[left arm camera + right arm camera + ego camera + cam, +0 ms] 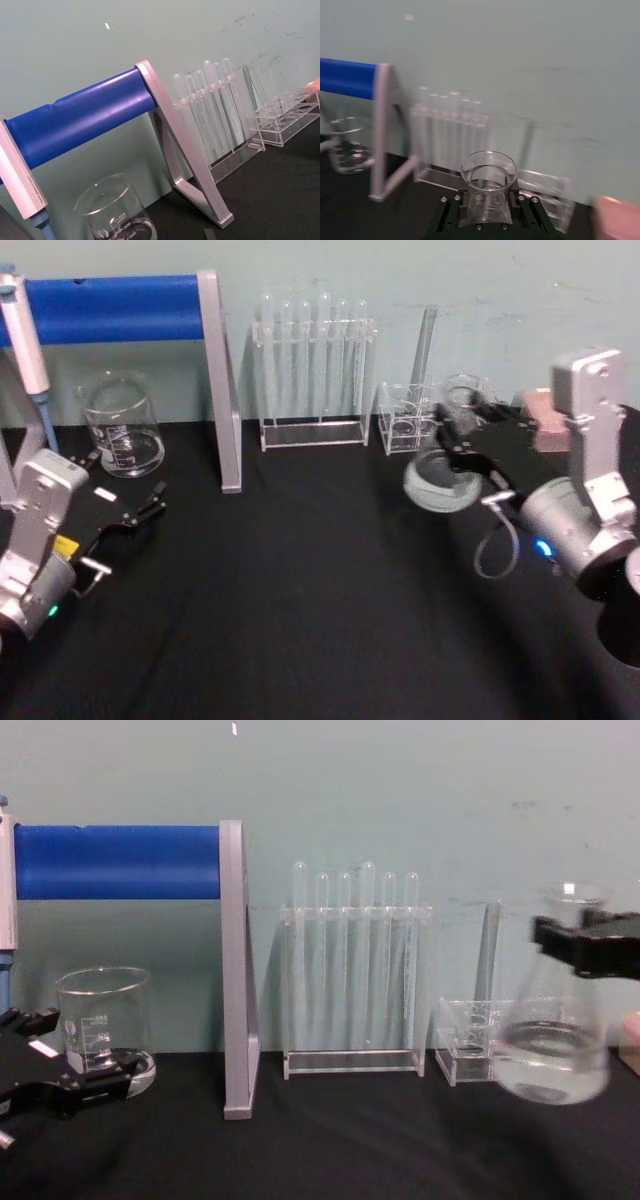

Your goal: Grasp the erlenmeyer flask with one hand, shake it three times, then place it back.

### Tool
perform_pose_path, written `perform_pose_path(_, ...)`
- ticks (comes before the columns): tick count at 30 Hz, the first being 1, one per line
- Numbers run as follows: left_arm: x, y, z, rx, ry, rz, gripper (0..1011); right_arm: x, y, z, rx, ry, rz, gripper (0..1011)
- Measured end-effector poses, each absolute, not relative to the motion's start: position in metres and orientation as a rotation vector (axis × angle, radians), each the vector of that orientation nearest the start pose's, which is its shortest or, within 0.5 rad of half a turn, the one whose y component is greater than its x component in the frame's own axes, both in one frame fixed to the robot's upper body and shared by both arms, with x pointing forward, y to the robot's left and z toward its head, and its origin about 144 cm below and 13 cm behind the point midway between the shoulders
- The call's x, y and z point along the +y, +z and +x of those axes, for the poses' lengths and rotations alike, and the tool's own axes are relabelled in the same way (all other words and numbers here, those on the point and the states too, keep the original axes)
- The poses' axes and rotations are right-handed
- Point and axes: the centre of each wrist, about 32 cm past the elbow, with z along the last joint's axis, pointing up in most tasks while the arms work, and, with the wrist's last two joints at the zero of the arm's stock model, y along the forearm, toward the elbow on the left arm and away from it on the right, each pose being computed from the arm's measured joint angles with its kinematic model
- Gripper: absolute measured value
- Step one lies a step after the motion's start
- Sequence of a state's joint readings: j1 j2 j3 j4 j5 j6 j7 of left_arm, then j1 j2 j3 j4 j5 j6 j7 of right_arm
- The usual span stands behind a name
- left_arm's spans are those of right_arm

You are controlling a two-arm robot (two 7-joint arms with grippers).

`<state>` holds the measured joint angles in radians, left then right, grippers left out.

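The erlenmeyer flask (437,485) is a clear glass cone with some liquid in it, held off the black table and tilted at the right. My right gripper (468,428) is shut on its neck. From the chest view the flask (553,1045) hangs in the air at the right edge, with the gripper (588,942) clamped just under the rim. In the right wrist view the flared rim (488,171) stands between the black jaws. My left gripper (148,505) rests open and holds nothing low at the left, also seen in the chest view (62,1070).
A glass beaker (122,427) stands at the back left beside a grey stand with a blue bar (110,307). A test tube rack (313,370) is at the back centre, with a small clear rack (405,420) right of it. A pink object (545,418) sits at the far right.
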<state>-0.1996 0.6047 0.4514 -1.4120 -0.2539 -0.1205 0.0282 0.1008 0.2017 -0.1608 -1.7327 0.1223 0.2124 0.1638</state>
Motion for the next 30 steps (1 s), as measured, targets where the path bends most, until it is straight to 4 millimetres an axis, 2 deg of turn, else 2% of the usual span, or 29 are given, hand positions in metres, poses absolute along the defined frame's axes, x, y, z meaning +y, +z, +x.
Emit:
perform_pose_path(4,0.31,1.14,0.489,-0.285,1.248,0.304,1001,-0.211,1.219,0.487,-0.087,-1.107,-0.057,448)
perform_pose_path(15,0.31,1.14,0.489,-0.285,1.248,0.305,1001,-0.182,1.216,0.497,-0.084,-0.847,-0.047,448)
perform_pose_path(30,0.31,1.14,0.489,-0.285,1.248,0.305,1001,-0.182,1.216,0.499,-0.076,-0.789,-0.043,448)
